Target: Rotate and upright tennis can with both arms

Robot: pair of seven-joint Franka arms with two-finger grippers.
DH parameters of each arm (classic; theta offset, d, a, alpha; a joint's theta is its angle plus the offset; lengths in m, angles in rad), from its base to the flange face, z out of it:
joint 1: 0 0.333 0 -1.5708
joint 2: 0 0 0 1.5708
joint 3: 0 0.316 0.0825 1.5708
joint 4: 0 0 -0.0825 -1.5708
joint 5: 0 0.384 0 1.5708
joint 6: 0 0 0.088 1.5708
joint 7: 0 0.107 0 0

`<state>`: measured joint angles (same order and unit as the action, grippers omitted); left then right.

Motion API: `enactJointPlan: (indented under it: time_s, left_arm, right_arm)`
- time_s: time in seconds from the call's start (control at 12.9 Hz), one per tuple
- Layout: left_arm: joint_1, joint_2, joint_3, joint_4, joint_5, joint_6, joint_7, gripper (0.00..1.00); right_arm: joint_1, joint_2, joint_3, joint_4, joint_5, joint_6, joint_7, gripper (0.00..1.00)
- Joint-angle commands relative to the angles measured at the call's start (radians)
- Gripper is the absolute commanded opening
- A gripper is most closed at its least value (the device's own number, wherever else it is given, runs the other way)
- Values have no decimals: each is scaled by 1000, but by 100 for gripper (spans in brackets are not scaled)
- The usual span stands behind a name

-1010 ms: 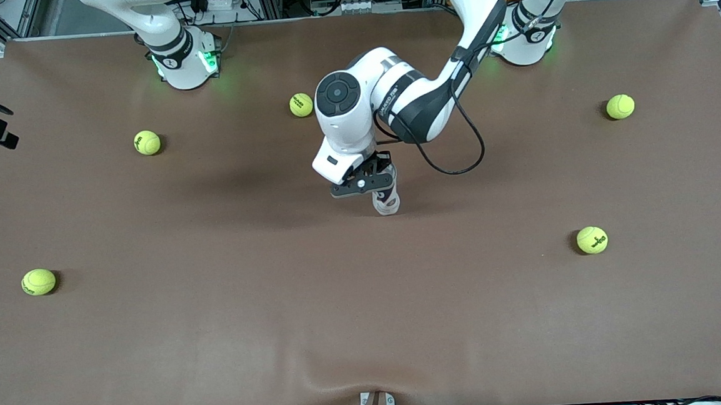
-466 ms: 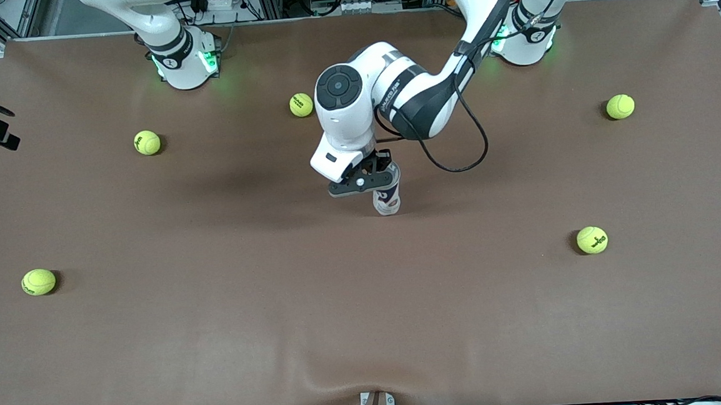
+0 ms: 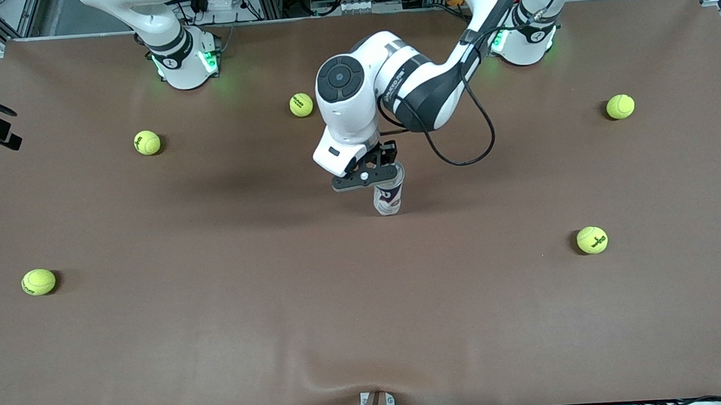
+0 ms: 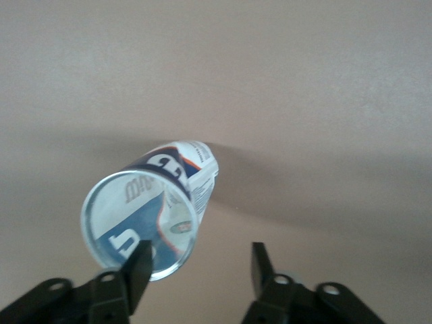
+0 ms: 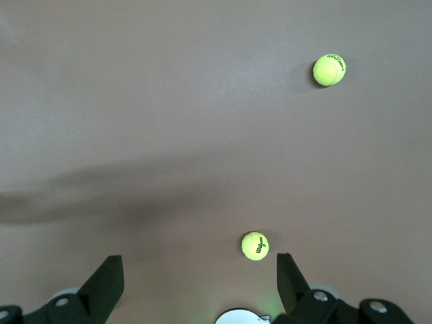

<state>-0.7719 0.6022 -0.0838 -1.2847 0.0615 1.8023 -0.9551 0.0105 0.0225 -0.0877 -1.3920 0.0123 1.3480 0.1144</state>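
Observation:
The tennis can [image 3: 389,197] stands upright on the brown table near its middle, navy-and-white label facing the front camera. My left gripper [image 3: 371,175] hangs just above the can's top, reaching in from the left arm's base. In the left wrist view the can [image 4: 155,209] shows from above with its silvery rim beside one finger [image 4: 138,270], not between the two; the left gripper [image 4: 199,270] is open and holds nothing. My right gripper [image 5: 199,280] is open and empty, high over the table; it shows at the far left edge of the front view, and the right arm waits.
Several yellow-green tennis balls lie spread over the table: one [image 3: 301,104] near the bases, one [image 3: 147,142] and one [image 3: 38,281] toward the right arm's end, one [image 3: 620,106] and one [image 3: 592,239] toward the left arm's end. Two balls show in the right wrist view [image 5: 255,246].
The can has gone from tilted to upright. My left gripper has risen a little off it, so more of the can shows below it. The balls have not moved.

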Motion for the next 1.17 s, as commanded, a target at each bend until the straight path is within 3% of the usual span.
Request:
enactJointPlan:
  time_s: [0.0, 0.31, 0.93, 1.09]
  left_arm:
    - [5, -35, 2, -5, 21, -26, -4, 98]
    - [55, -76, 6, -5, 26, -28, 33, 100]
    - [262, -194, 4, -5, 27, -93, 174, 100]
    - [337, -223, 4, -7, 27, -100, 288, 100]
  right_arm:
    - [-1, -1, 9, 10, -22, -7, 2, 100]
    - [-4, -1, 8, 10, -28, -7, -123, 100]
    - [-6, -1, 6, 10, -25, -6, -111, 100]
    - [-6, -1, 6, 10, -23, -6, -111, 100]
